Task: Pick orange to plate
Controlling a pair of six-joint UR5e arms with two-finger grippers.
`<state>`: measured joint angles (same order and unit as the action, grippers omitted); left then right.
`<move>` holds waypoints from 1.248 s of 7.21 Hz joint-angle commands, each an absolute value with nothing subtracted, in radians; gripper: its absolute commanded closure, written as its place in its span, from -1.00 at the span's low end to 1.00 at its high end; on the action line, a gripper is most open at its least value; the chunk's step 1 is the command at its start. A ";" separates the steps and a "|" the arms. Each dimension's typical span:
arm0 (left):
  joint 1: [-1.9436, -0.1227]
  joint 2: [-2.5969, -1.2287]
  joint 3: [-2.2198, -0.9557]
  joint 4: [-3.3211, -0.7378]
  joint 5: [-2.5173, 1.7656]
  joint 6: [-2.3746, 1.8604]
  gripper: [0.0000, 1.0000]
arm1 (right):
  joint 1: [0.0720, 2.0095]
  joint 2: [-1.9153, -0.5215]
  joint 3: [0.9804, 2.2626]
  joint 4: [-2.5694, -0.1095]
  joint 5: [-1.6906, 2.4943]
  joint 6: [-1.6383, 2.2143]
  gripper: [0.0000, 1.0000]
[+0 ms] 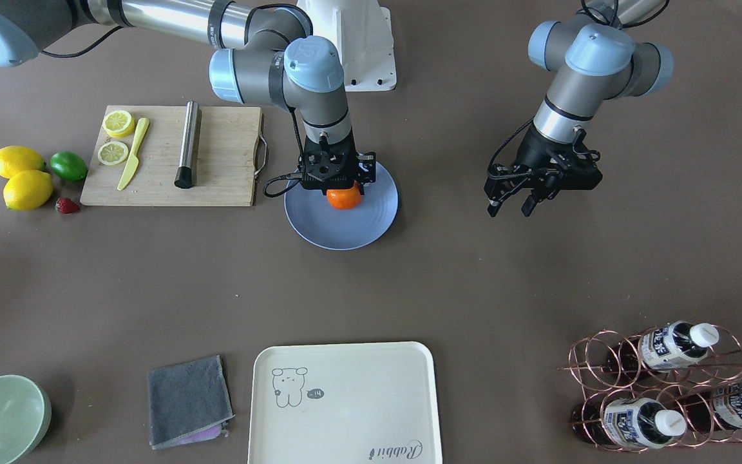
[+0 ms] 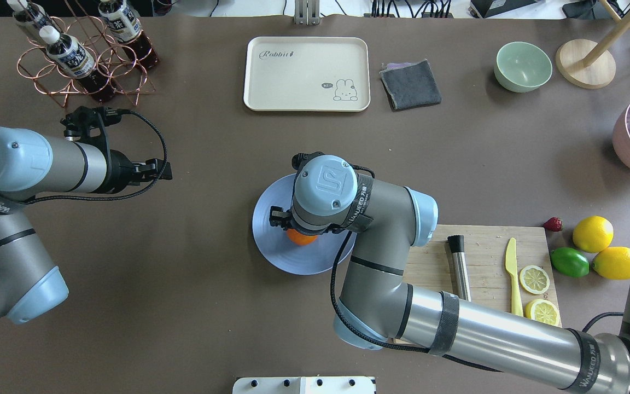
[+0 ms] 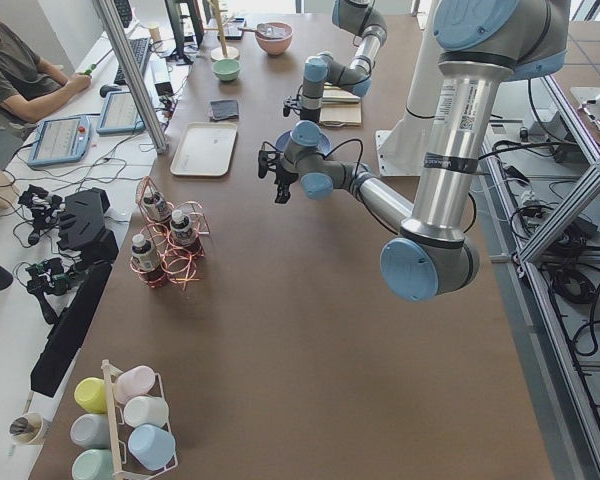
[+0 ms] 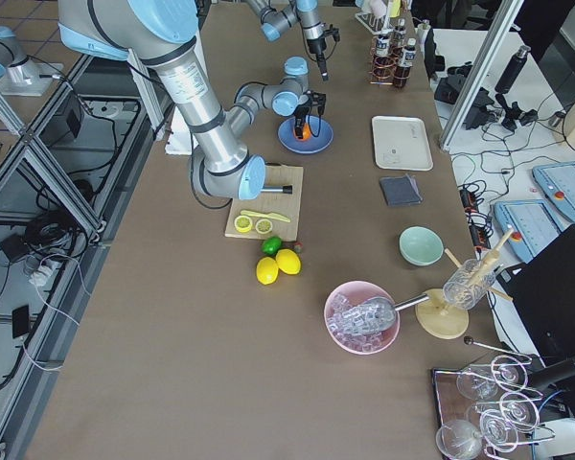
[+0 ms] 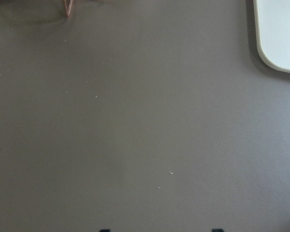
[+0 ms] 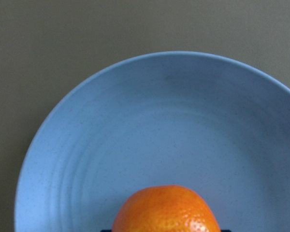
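Blue and matte, the plate (image 1: pixel 345 233) has the orange (image 1: pixel 344 200) over its middle, the right gripper (image 1: pixel 344 191) at the fruit's two sides (whether the fruit touches the plate, I cannot tell). The left gripper (image 1: pixel 510 207) hangs over the table (image 1: pixel 538 277), fingers spread wide and empty.

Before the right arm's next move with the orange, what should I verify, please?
1. The orange is over the plate: ok, near its middle.
2. The orange rests on the plate: cannot tell.
3. The right gripper straddles the orange: ok; whether it grips, cannot tell.
4. The left gripper is apart from the plate: ok, open and empty.
5. Nothing else lies in the plate: ok.
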<state>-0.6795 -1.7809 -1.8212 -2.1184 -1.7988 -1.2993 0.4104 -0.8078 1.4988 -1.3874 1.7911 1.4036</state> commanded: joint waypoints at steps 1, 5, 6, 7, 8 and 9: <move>-0.683 -1.781 -1.825 -2.118 -1.851 -1.301 -0.52 | 0.419 -0.815 1.521 -1.391 1.793 1.402 -1.00; -0.990 -1.667 -1.819 -2.111 -2.253 -0.982 -0.52 | 0.807 -1.119 1.854 -1.494 2.122 1.172 -1.00; -1.070 -1.601 -1.816 -2.111 -2.305 -0.857 -0.52 | 0.918 -1.200 1.856 -1.494 2.184 1.011 -1.00; -1.141 -1.535 -1.815 -2.108 -2.309 -0.730 -0.52 | 0.996 -1.294 1.856 -1.494 2.209 0.867 -1.00; -1.214 -1.461 -1.812 -2.096 -2.366 -0.601 -0.52 | 1.049 -1.399 1.844 -1.494 2.210 0.684 -1.00; -1.297 -1.410 -1.803 -2.094 -2.388 -0.478 -0.52 | 1.156 -1.510 1.841 -1.496 2.214 0.482 -1.00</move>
<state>-1.1955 -1.4856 -1.8108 -2.0997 -2.3475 -0.6381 1.0394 -1.3721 1.8461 -1.4942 2.2029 0.7265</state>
